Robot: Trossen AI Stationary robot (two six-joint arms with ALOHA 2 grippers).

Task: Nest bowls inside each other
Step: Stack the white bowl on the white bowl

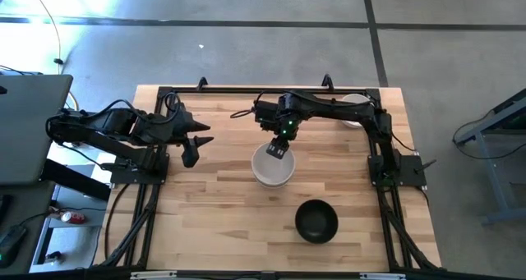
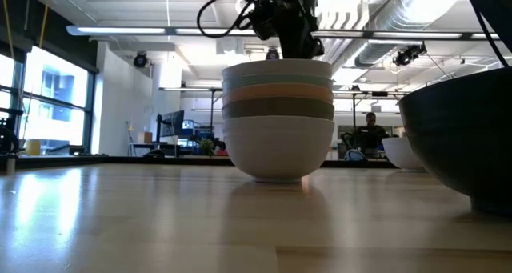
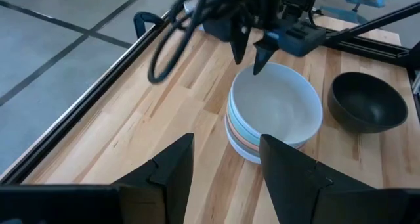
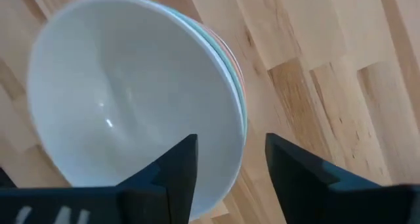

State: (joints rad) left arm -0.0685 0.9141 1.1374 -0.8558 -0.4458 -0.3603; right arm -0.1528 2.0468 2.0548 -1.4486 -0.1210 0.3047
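Note:
A stack of several nested bowls [image 1: 273, 168] rests on its white bottom bowl near the table's middle. In the low view the stack [image 2: 278, 117] shows white on top, then mint, peach and olive. My right gripper [image 1: 278, 151] is open just above the stack's rim [image 4: 233, 119], one finger over the inside and one outside; I see no touch. In the left wrist view it [image 3: 248, 61] hovers at the rim. The black bowl [image 1: 316, 220] sits alone toward the near edge. A white bowl [image 1: 353, 109] stands at the far right. My left gripper [image 1: 191, 155] waits open at the left.
The right arm reaches across the far side of the table over the lone white bowl. Black frame rails [image 1: 140, 214] run along the table's left and right sides. Bare wood [image 1: 222, 206] lies between the stack and the left arm. A person [image 2: 370, 129] sits far behind the table.

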